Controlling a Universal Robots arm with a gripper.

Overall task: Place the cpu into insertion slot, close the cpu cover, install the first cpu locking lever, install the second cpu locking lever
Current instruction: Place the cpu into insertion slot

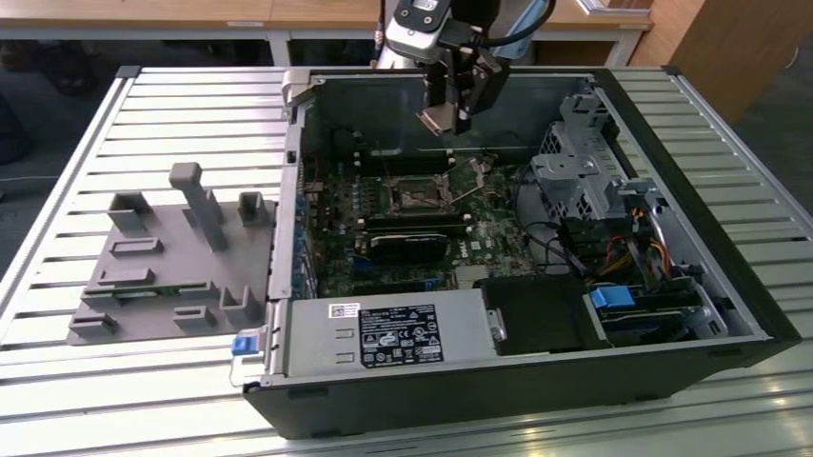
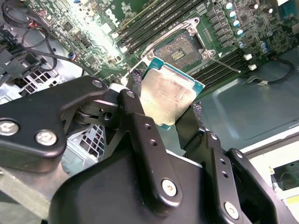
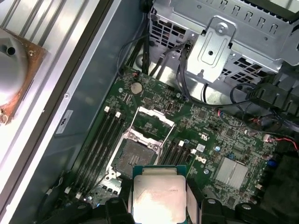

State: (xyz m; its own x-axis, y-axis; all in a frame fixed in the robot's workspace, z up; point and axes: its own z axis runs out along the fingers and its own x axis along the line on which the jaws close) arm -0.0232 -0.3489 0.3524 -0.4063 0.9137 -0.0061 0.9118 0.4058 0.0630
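My gripper (image 1: 447,116) hangs above the open computer case (image 1: 295,190), shut on the cpu (image 2: 166,95), a pale silver square chip with a green edge. In both wrist views the black fingers (image 2: 140,126) clamp two opposite sides of the cpu (image 3: 159,198). Below it on the green board lies the insertion slot (image 3: 133,154), a dark square socket with a metal rim, uncovered (image 2: 180,46) (image 1: 413,197). The cpu cover (image 3: 152,120), a silver frame plate, stands swung open at the slot's right side in the exterior view. A thin locking lever (image 2: 225,64) sticks out beside the slot.
Long black memory slots (image 3: 96,144) flank the socket. A black fan card (image 1: 409,249), a grey power supply (image 1: 381,333) and a metal drive cage (image 1: 584,171) fill the case. A grey fixture tray (image 1: 166,257) lies on the slatted table (image 1: 76,381) at the exterior view's left.
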